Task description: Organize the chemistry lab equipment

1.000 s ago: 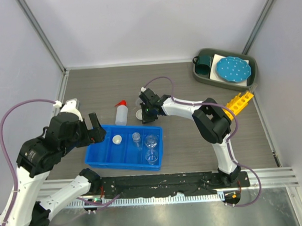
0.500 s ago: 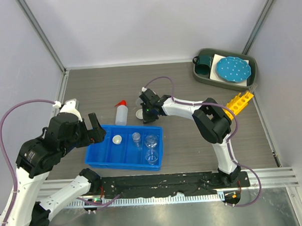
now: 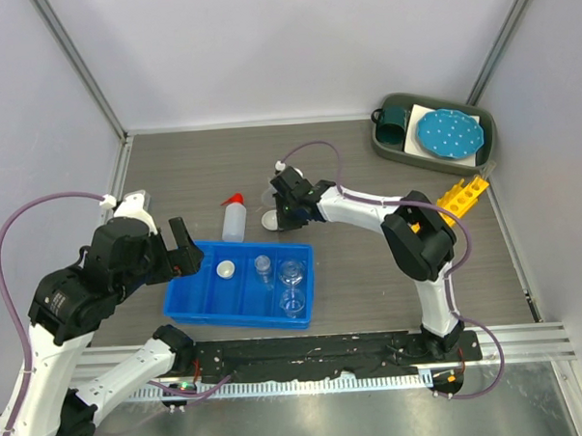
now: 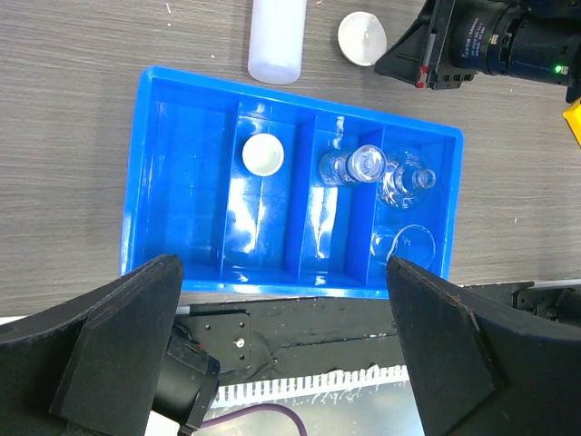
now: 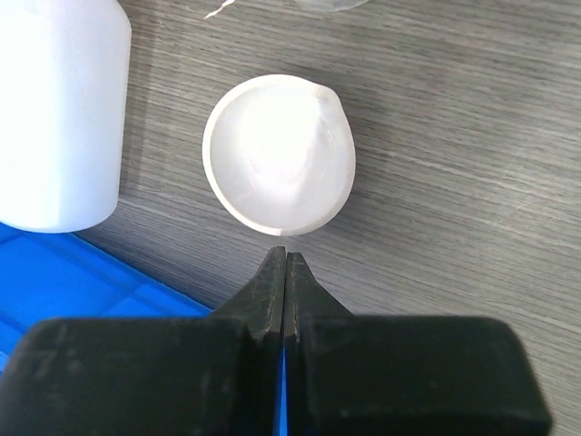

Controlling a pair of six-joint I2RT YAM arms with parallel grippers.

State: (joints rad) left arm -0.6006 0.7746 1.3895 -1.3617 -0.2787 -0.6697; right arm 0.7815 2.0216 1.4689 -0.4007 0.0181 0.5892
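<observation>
The right gripper is pressed shut on nothing, its tips just short of a small white round dish. The dish is shallow, lipped and apparently empty. It sits on the grey wood-grain table near the squeeze bottle. The left gripper gapes wide above the blue tray. White walls enclose the table.

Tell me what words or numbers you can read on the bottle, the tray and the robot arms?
No text can be read anywhere.
The white squeeze bottle and blue tray look blank.
A small red patch on the right arm is too small and blurred to read.
</observation>
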